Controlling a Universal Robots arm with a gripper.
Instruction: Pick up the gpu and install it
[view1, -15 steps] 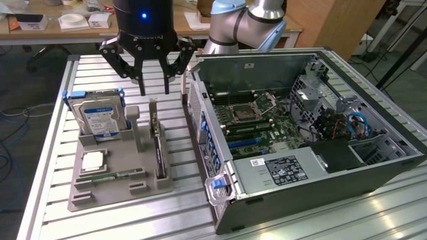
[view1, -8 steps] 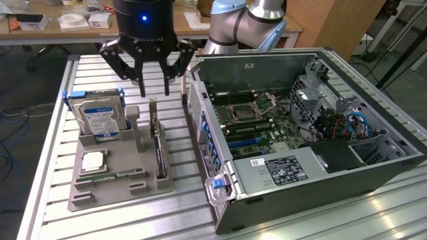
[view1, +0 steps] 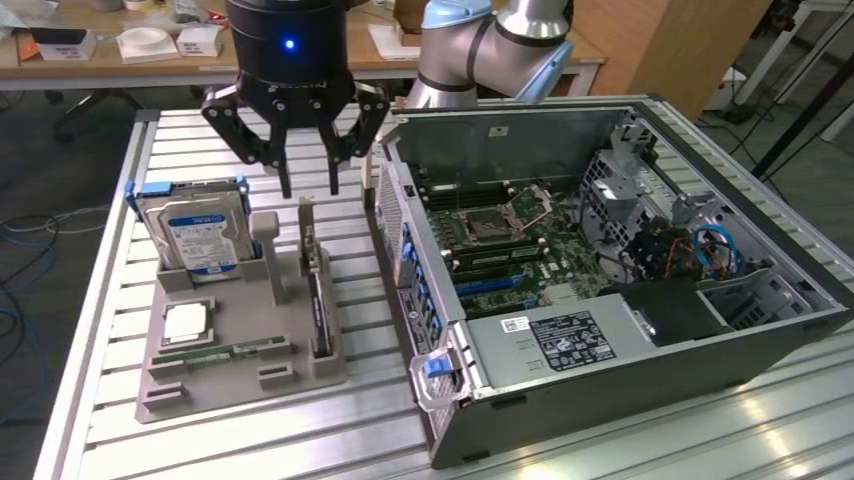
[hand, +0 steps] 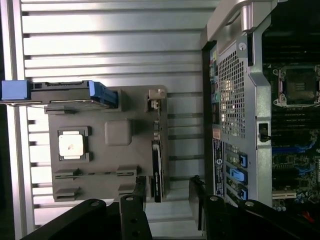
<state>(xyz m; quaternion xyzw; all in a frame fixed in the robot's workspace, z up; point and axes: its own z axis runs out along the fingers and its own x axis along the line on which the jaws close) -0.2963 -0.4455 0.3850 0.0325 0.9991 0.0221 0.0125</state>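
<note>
The gpu (view1: 316, 290) stands on its long edge in a slot of the grey holder tray (view1: 240, 375), its silver bracket end toward the back. In the wrist view the gpu (hand: 157, 157) is a thin dark strip along the tray's side nearest the computer. My gripper (view1: 310, 188) hangs open a short way above the card's bracket end and holds nothing. The black fingers (hand: 140, 192) appear in the wrist view, with the gripper (hand: 168, 194) straddling the line of the card's far end.
The tray also carries a silver hard drive (view1: 200, 230) with a blue-white label, a CPU (view1: 186, 320) and a narrow green memory stick (view1: 220, 352). The open computer case (view1: 534, 350) lies close beside the tray on the exterior view's right, motherboard (view1: 514, 235) exposed. Slatted metal table (view1: 267, 440) underneath.
</note>
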